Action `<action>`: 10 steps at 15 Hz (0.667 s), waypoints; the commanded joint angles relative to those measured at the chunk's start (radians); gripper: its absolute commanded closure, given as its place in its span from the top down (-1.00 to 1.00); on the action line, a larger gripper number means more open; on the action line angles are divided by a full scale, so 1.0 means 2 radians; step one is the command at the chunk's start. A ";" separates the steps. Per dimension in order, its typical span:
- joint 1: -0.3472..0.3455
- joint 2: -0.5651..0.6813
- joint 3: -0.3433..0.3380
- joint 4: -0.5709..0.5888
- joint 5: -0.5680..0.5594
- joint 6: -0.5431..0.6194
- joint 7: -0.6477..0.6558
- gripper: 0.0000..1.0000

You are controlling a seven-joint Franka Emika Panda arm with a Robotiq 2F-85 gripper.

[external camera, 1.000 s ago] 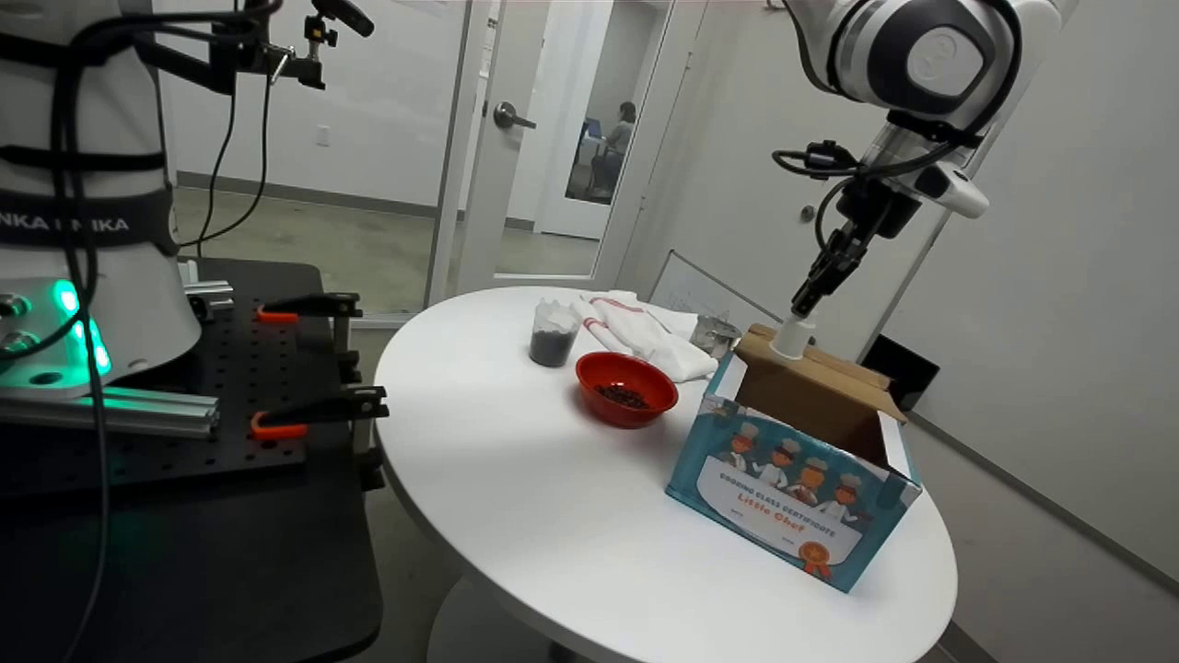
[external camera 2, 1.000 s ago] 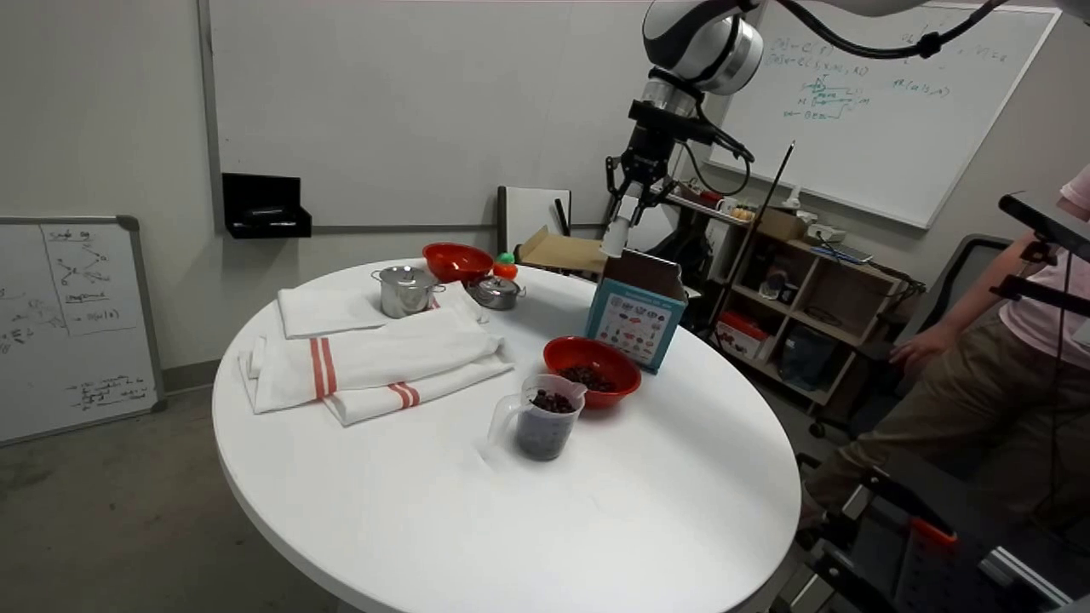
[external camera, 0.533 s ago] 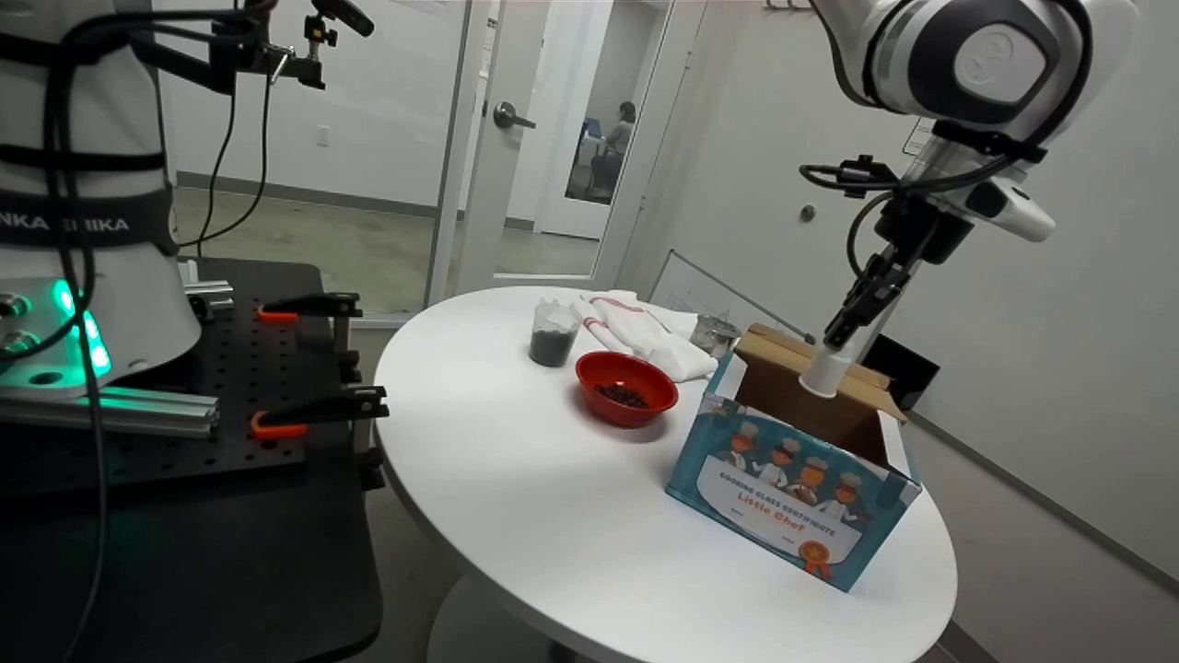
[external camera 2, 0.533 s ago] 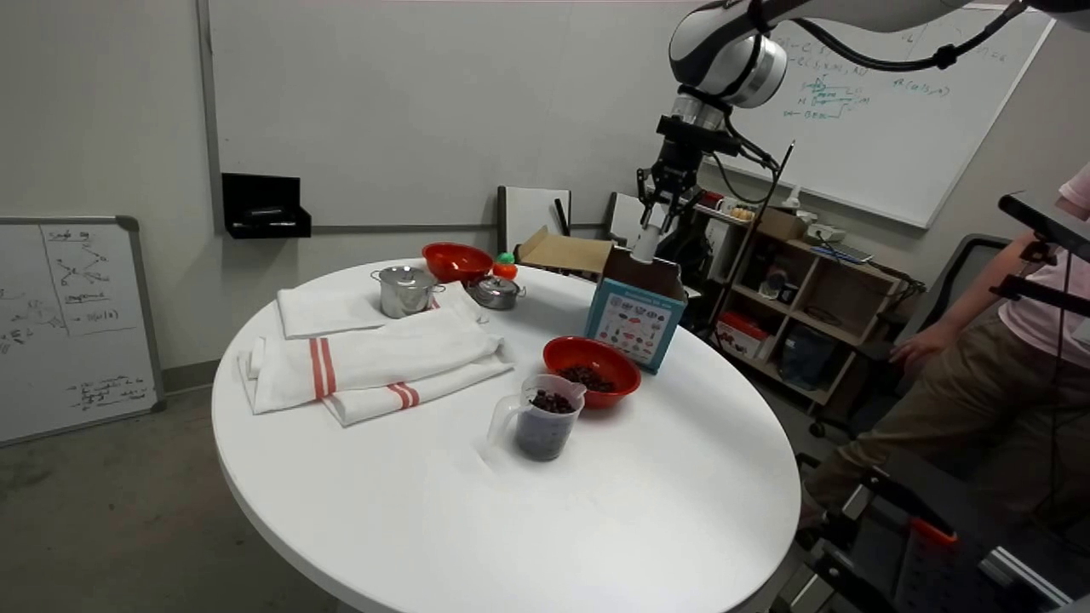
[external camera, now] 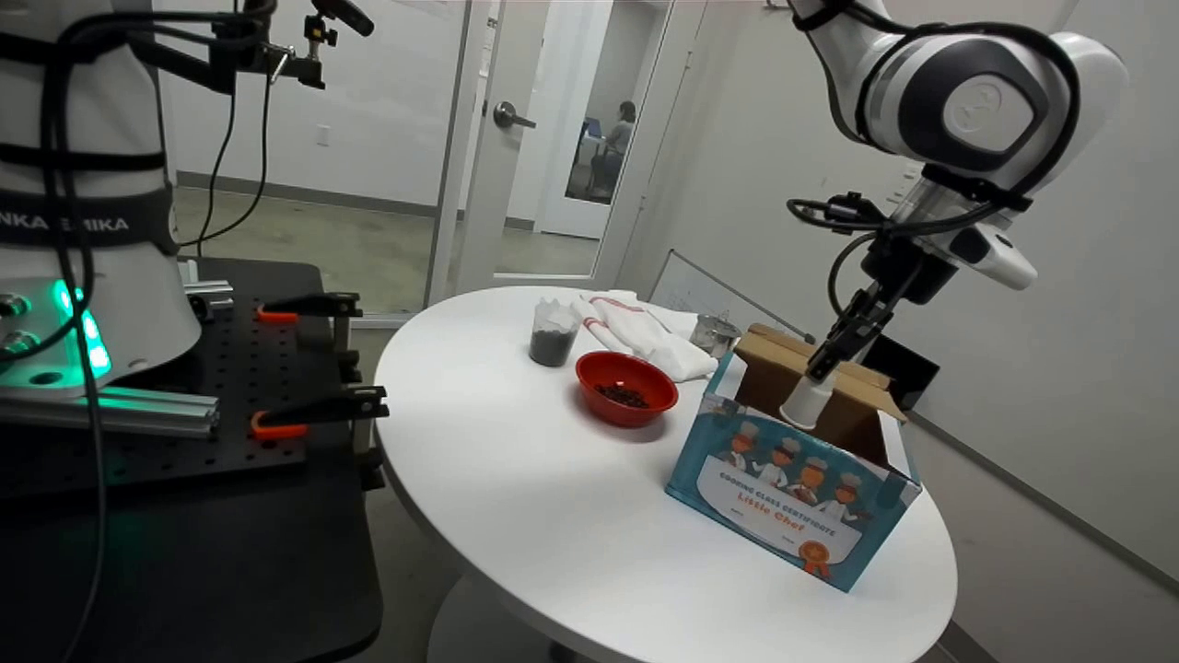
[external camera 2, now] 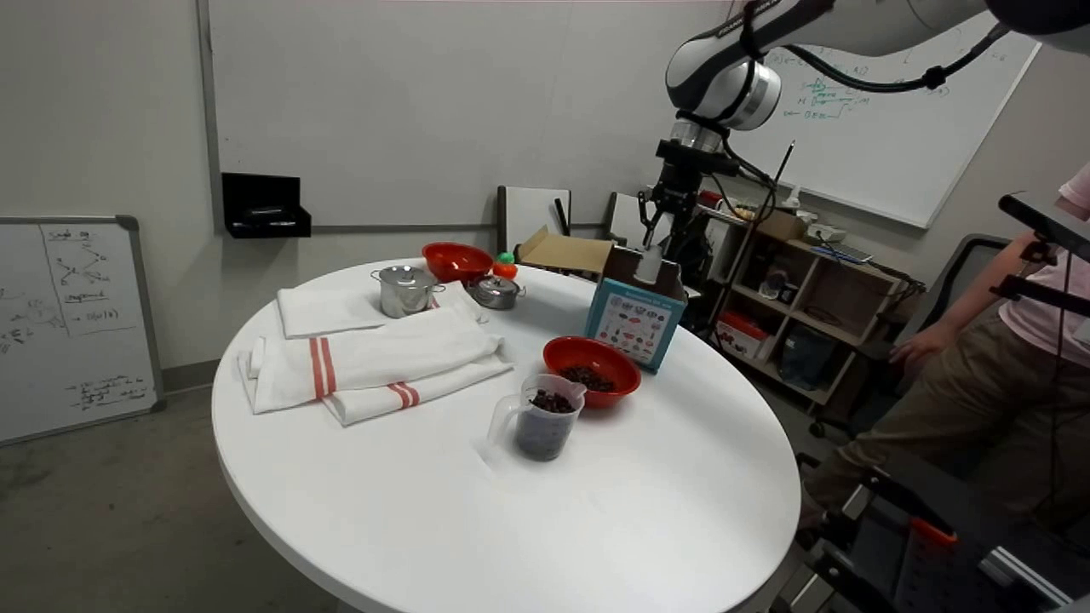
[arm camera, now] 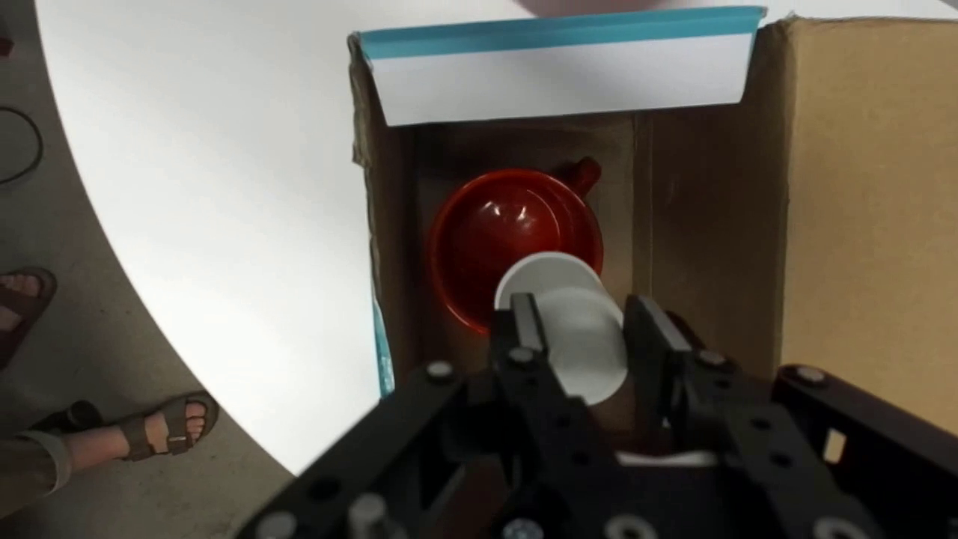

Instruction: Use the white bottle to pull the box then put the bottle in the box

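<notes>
The white bottle (external camera: 808,402) is held over the open top of the blue box (external camera: 783,488). It also shows in an exterior view (external camera 2: 649,266), with its wide end down at about rim level. I cannot tell exactly how far it is inside. My gripper (external camera: 818,371) is shut on the bottle's upper part. In the wrist view the gripper (arm camera: 580,305) has a finger on each side of the bottle (arm camera: 584,329), which looks tilted. The box shows its white flap (arm camera: 561,82) and inner wall (arm camera: 711,224). A red cup with a handle (arm camera: 486,232) lies inside, partly hidden by the bottle.
A red bowl with dark beans (external camera: 603,368) stands close to the box. Beyond it are a clear measuring cup (external camera 2: 545,430), striped white towels (external camera 2: 383,353), metal pots (external camera 2: 407,289) and another red bowl (external camera 2: 456,260). Brown box flaps (arm camera: 868,187) stick out. The table edge is near.
My gripper, with the bottle, has moved across from beside the far flap to over the box opening, then lower towards it. The box has not moved.
</notes>
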 commanded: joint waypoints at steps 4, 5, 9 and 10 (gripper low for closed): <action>-0.001 0.031 -0.002 0.004 0.009 0.003 0.001 -0.82; -0.002 0.036 -0.002 0.005 0.010 0.004 0.001 -0.82; -0.004 0.062 -0.001 0.016 0.011 0.021 -0.002 -0.82; -0.004 0.066 -0.001 0.016 0.012 0.033 -0.004 -0.82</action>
